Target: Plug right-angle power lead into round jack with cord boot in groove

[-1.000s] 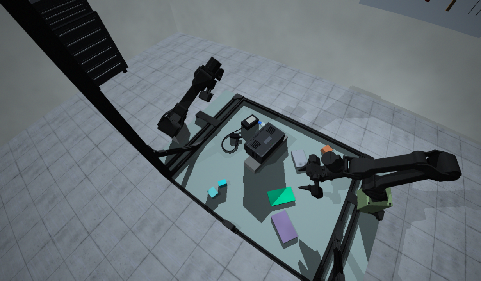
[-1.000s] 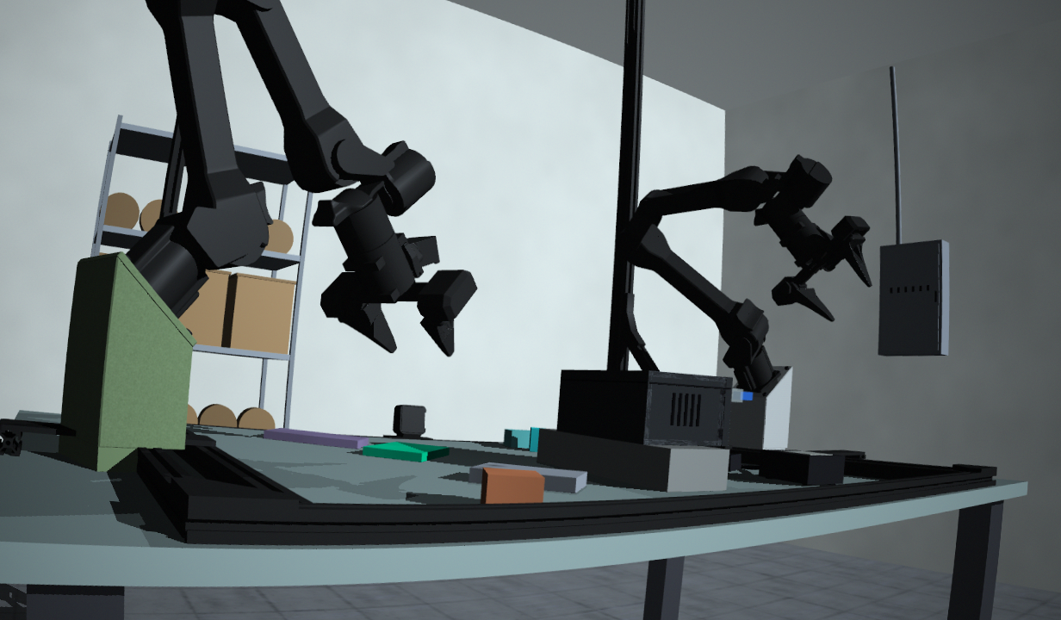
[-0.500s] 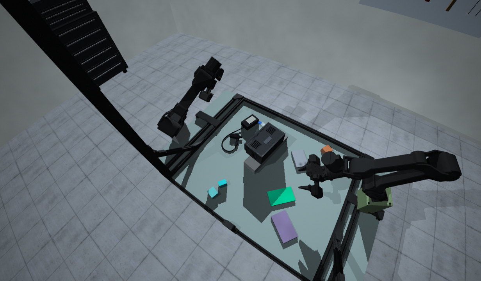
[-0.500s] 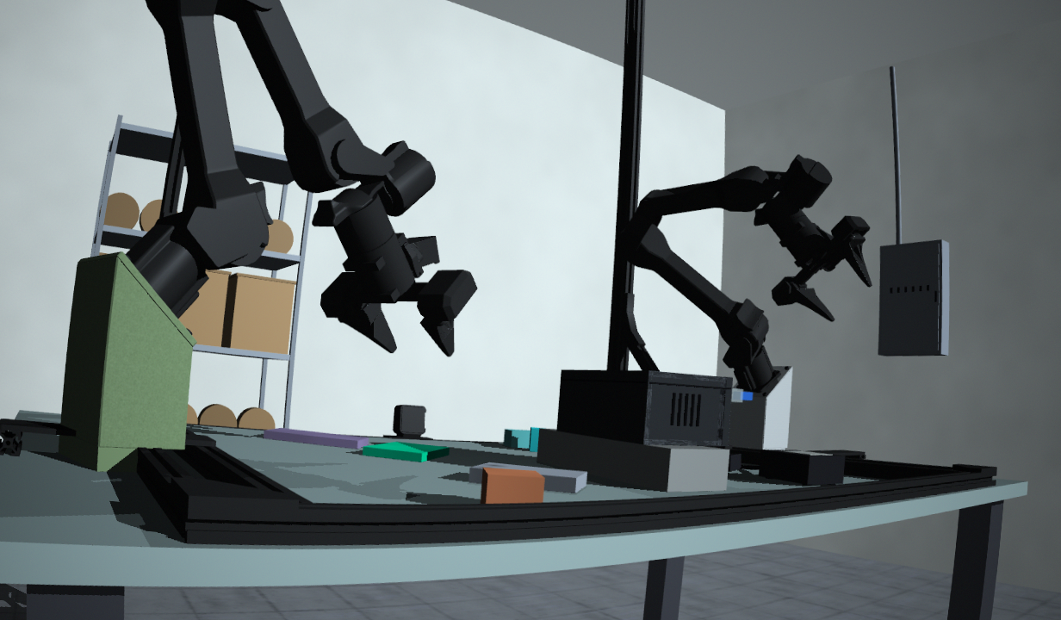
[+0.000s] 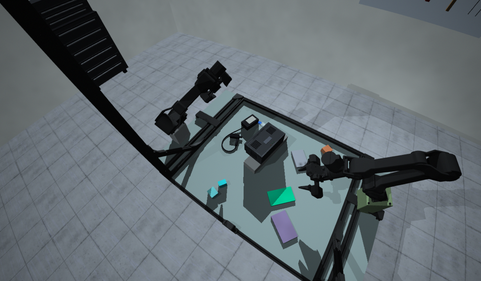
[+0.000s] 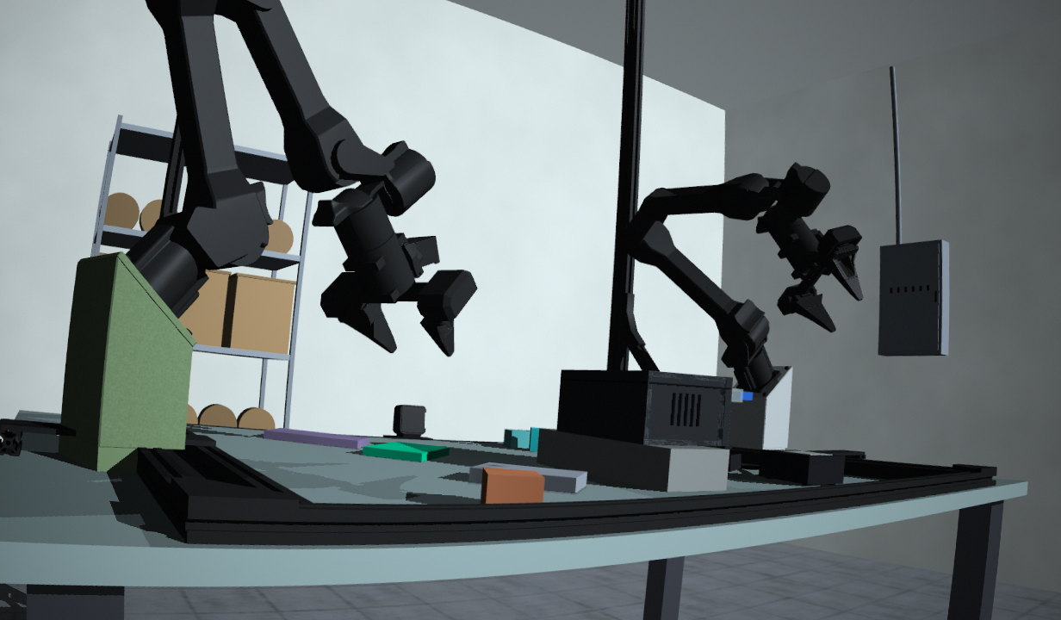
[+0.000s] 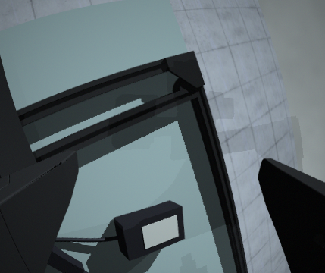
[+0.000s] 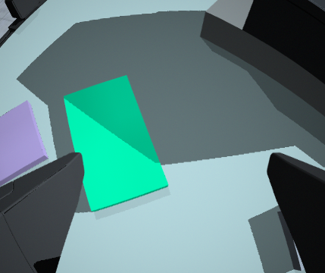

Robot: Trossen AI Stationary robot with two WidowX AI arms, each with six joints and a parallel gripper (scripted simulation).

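The black appliance (image 5: 264,141) stands on a dark base with a grey end (image 5: 254,163) at mid-table; it also shows in the right wrist view (image 8: 304,5). The power brick (image 5: 250,122) with a pale label lies just behind it and shows in the left wrist view (image 7: 149,230). The black cord loops on the table to the right-angle plug (image 5: 234,137), which lies loose beside the appliance. My left gripper (image 5: 214,83) (image 6: 840,308) is open and empty, high above the table's far corner. My right gripper (image 5: 312,183) (image 6: 417,346) is open and empty, in the air above the table.
A green slab (image 5: 280,196) and a purple slab (image 5: 284,226) lie near the right gripper. Two cyan blocks (image 5: 217,187), a pale grey slab (image 5: 298,157) and an orange block (image 5: 326,149) also lie on the table. A black frame rail (image 7: 182,68) edges the table.
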